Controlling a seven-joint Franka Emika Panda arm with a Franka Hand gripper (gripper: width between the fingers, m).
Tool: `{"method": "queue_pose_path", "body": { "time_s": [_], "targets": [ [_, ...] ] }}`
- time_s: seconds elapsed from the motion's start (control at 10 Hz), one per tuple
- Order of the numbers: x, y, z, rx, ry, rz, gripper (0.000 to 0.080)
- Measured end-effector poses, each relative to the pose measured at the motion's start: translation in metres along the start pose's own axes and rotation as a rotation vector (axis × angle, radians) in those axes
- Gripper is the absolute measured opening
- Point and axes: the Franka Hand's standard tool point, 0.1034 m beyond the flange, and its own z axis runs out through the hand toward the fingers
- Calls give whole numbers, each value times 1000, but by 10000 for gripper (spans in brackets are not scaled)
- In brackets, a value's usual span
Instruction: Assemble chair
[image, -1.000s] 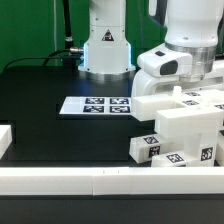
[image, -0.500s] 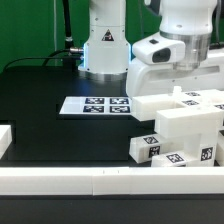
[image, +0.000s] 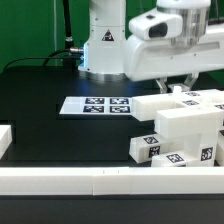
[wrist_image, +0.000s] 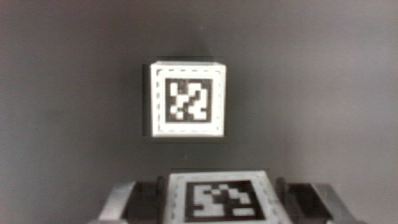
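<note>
Closest to me, the long white border rail (image: 80, 181) runs across the front of the black table (image: 45, 90). Just behind it, toward four o'clock in the exterior view, the loose chair parts (image: 185, 125) lie heaped: chunky white blocks touching one another, with square tags on the near faces. The marker board (image: 95, 104) lies flat near the middle of the table, at about nine o'clock from the heap.

Above the heap, at roughly two o'clock, the arm's white wrist hangs with the gripper (image: 178, 90) pointing straight down, its dark tips just behind the topmost block. From this side I cannot tell what is between them (too small and shadowed). The robot base (image: 105, 50) stands farthest back, at twelve o'clock.

The wrist view settles it. The fingers (wrist_image: 128, 200) sit narrow on either side of a tagged part (wrist_image: 222, 197), touching its sides and gripping it. Beyond that, well apart, a single tagged block (wrist_image: 191, 103) lies on the dark table.
</note>
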Motion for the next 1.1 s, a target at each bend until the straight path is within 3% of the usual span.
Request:
{"method": "queue_pose_path", "body": {
  "time_s": [0.2,0.4,0.9,1.1],
  "targets": [
    [3,3,-23,13,3,8,284],
    [20,8,-51,28,6,20,284],
    [21,8,-49,25,7,19,284],
    [62,2,-71,25,40,4,284]
  ]
}}
